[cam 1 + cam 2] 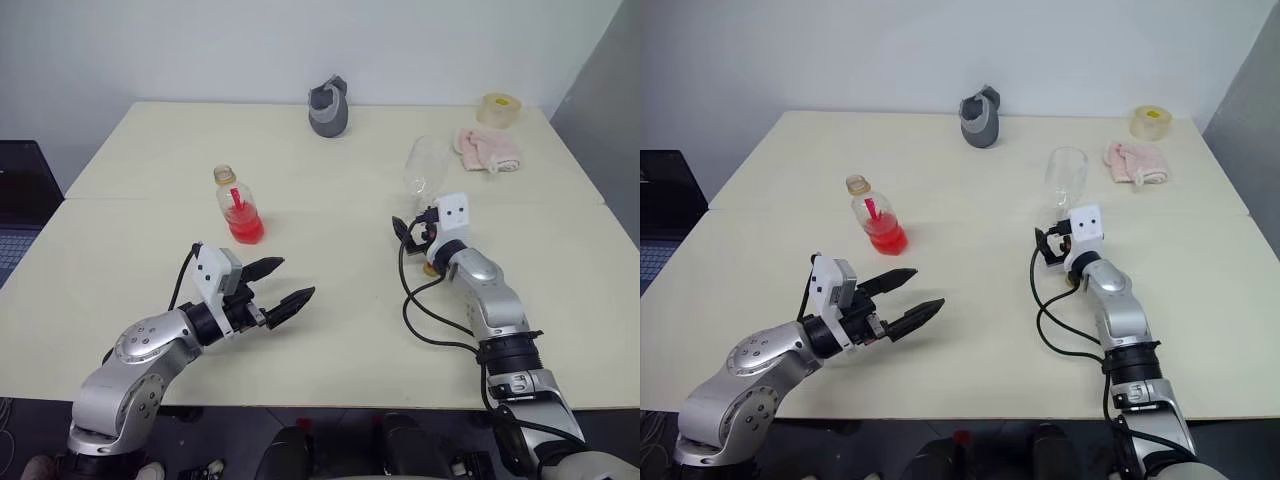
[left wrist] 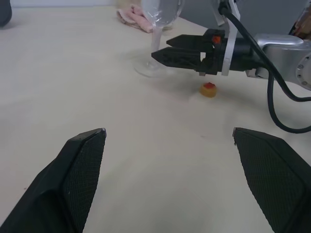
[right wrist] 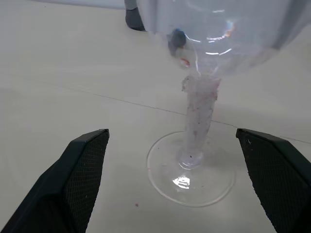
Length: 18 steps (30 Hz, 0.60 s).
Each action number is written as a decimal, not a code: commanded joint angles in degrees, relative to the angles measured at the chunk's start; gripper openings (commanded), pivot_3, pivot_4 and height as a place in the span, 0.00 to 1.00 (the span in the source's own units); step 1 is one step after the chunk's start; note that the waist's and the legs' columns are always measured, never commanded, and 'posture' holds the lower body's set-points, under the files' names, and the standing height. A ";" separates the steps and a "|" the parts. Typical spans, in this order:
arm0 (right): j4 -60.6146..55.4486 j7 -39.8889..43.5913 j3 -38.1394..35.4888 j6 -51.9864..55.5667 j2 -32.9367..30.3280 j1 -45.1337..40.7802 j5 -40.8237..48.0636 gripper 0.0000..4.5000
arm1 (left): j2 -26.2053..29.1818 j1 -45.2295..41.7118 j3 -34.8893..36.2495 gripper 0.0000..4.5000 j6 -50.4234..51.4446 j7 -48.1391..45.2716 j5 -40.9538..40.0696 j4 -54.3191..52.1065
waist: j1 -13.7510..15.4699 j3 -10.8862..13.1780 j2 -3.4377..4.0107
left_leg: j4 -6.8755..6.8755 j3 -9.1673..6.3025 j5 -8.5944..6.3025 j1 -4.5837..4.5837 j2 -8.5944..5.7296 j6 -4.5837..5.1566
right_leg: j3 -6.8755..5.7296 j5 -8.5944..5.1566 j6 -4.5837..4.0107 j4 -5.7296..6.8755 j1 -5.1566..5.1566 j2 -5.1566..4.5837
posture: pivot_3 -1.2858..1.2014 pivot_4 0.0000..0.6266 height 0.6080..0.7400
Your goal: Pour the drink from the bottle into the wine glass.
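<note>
Clear wine glass (image 3: 197, 121) stands just ahead of the right tool (image 3: 175, 184), whose fingers gape apart.

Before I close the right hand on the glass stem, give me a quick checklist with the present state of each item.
1. Right hand open: ok, fingers wide apart.
2. Stem of the wine glass lined up between the right fingers: ok, still ahead of the tips, not touched.
3. Wine glass upright on its foot: ok.
4. Bottle uncapped: ok, neck bare; the yellow-and-red cap lies on the table beside the right hand.
5. Left hand on the bottle: not ok, open and short of it.
6. Drink in the bottle: ok, red liquid fills the lower part.
</note>
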 commanded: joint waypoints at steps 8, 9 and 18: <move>10.98 -1.52 -1.36 -8.41 1.46 -6.78 -0.92 1.00 | 0.25 -1.04 -0.08 1.00 -1.02 -0.84 -0.13 -1.49 | 0.04 0.00 0.00 | 0.01 0.08 0.00 -0.01 -0.01 0.00 | 0.00 0.00 0.00 0.00 0.00 -0.01 | 0.52 0.24 1.00; 12.58 -1.53 -1.40 -9.24 1.53 -7.48 -1.06 1.00 | 0.11 -1.45 -0.21 1.00 -0.98 -0.77 -0.05 -1.36 | 0.03 0.00 0.00 | 0.01 0.11 0.00 0.00 0.00 0.00 | -0.01 0.00 0.00 0.00 0.00 -0.01 | 0.52 0.24 1.00; 23.49 -1.33 -3.55 -14.55 1.35 -12.28 -0.83 1.00 | -0.16 -2.88 -0.64 1.00 -1.00 -1.03 0.45 -0.65 | -0.13 0.00 0.00 | 0.00 0.17 0.01 0.00 0.01 0.00 | 0.00 0.00 0.00 0.00 -0.01 -0.01 | 0.52 0.24 1.00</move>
